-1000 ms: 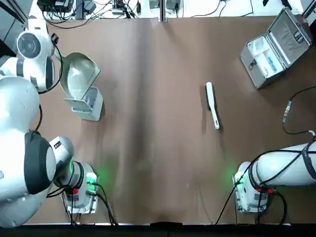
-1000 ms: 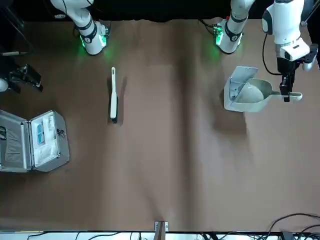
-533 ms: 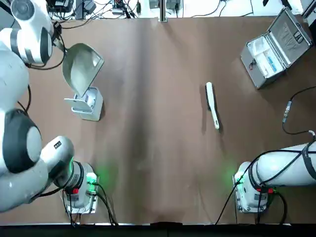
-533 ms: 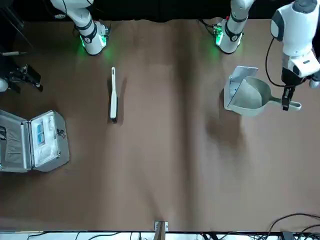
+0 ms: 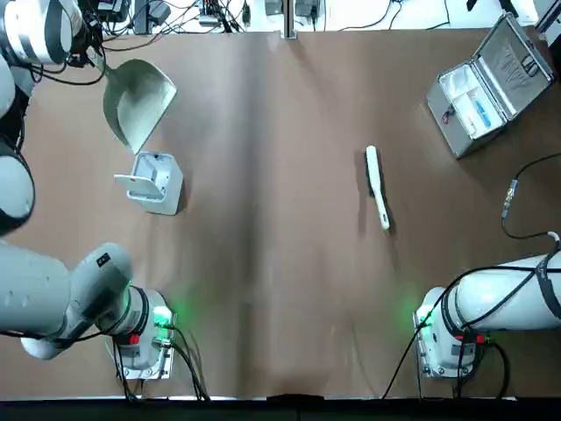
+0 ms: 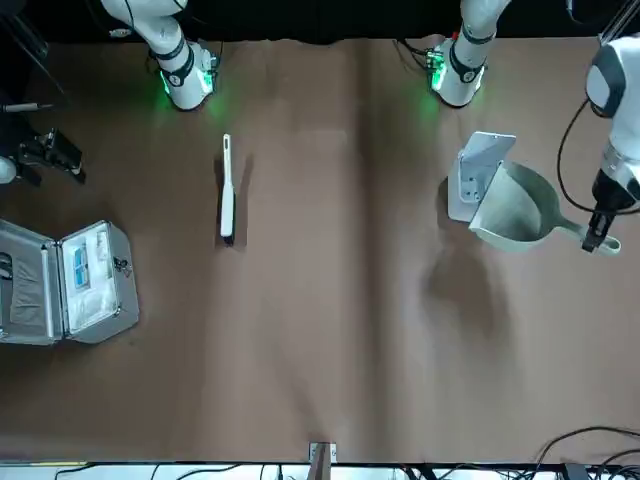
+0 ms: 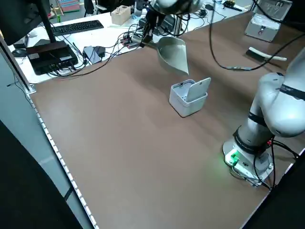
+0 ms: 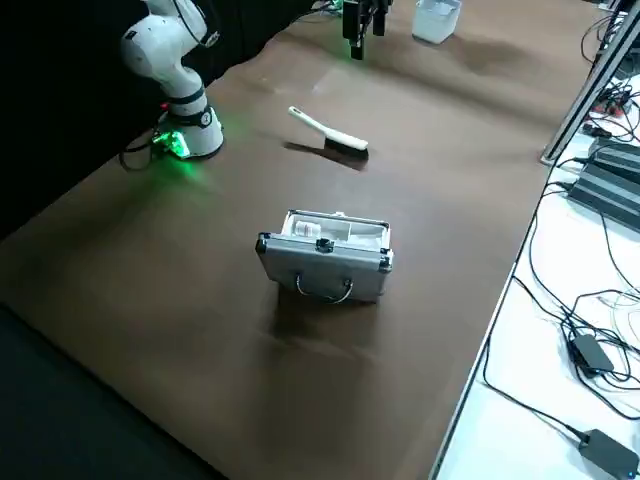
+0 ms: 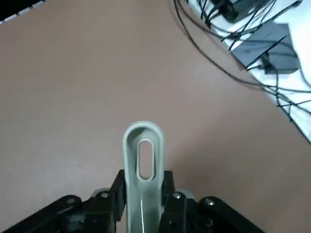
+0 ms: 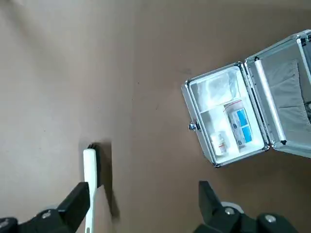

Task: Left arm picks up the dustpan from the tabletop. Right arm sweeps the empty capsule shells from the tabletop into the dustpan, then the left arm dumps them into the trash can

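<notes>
My left gripper point(image 9: 142, 188) is shut on the handle of the cream-white dustpan point(image 5: 136, 101), holding it in the air near the tabletop's point(image 5: 263, 263) far left corner. The pan's mouth tilts down toward the light grey trash can point(image 5: 151, 181), which stands just nearer my base with its lid flipped up. From the front the dustpan point(image 6: 515, 208) overlaps the trash can point(image 6: 478, 175), covering part of it. My right gripper point(image 10: 143, 208) is open and empty, high over the slim white brush point(image 10: 90, 179). No empty capsule shells show in any view.
The brush point(image 5: 377, 187) lies right of centre on the table. An open silver case point(image 5: 491, 83) sits at the far right corner, with a loose cable point(image 5: 513, 197) beside it. Cables and a keyboard point(image 7: 76, 27) lie past the table's far left edge.
My left gripper has carried the dustpan away from above the trash can toward the far left corner, raising it clear of the can. The right arm and brush have not moved.
</notes>
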### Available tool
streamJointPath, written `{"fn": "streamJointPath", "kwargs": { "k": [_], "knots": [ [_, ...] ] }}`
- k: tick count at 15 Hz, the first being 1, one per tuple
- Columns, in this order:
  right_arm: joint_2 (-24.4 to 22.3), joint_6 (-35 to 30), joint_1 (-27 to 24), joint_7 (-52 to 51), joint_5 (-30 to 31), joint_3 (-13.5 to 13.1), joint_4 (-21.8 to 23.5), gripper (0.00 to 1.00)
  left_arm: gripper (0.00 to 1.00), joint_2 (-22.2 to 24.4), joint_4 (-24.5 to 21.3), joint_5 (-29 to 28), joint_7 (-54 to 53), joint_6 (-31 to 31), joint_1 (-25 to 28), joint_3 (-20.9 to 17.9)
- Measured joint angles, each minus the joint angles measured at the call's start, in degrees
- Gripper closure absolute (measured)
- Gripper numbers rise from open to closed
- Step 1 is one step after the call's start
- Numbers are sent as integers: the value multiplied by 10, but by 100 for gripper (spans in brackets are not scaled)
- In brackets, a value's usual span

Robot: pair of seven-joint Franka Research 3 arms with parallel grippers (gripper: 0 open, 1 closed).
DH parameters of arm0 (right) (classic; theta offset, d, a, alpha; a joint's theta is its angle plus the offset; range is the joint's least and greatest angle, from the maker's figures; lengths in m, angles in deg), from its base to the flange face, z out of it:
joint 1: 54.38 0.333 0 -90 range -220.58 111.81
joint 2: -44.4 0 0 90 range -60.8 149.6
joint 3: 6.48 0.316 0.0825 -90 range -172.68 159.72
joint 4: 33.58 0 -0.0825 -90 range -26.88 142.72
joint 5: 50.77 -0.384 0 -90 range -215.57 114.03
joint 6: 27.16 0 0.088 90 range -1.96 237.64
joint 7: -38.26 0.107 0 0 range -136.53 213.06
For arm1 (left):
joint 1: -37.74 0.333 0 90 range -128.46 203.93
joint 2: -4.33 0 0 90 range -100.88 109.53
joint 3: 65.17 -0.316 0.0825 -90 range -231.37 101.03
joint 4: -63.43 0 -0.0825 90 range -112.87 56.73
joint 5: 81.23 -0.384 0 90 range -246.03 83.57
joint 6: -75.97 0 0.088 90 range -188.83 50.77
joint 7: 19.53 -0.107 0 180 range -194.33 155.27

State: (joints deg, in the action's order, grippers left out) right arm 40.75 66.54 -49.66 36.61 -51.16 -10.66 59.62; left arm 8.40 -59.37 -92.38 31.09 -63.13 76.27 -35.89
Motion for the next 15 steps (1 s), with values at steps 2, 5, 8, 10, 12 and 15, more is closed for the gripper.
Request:
{"fn": "streamJointPath", "kwargs": {
  "k": [2, 5, 8, 10, 12, 15],
  "knots": [
    [0, 0, 0, 0, 0, 0, 0, 1, 67, -43, 35, -11, 0, 20, -71, -68],
    [0, 0, 0, 0, 0, 0, 0, 1, 67, -96, 74, -12, 0, 32, -145, -146],
    [0, 0, 0, 0, 0, 0, 0, 1, 67, -143, 112, -12, 2, 42, -184, -200],
    [0, 0, 0, 0, 0, 0, 0, 1, 67, -173, 136, -12, 14, 46, -204, -229],
    [0, 0, 0, 0, 0, 0, 0, 1, 67, -205, 158, -12, 43, 47, -218, -248],
    [0, 0, 0, 0, 0, 0, 0, 1, 67, -251, 190, -12, 98, 48, -225, -260]
  ]
}}
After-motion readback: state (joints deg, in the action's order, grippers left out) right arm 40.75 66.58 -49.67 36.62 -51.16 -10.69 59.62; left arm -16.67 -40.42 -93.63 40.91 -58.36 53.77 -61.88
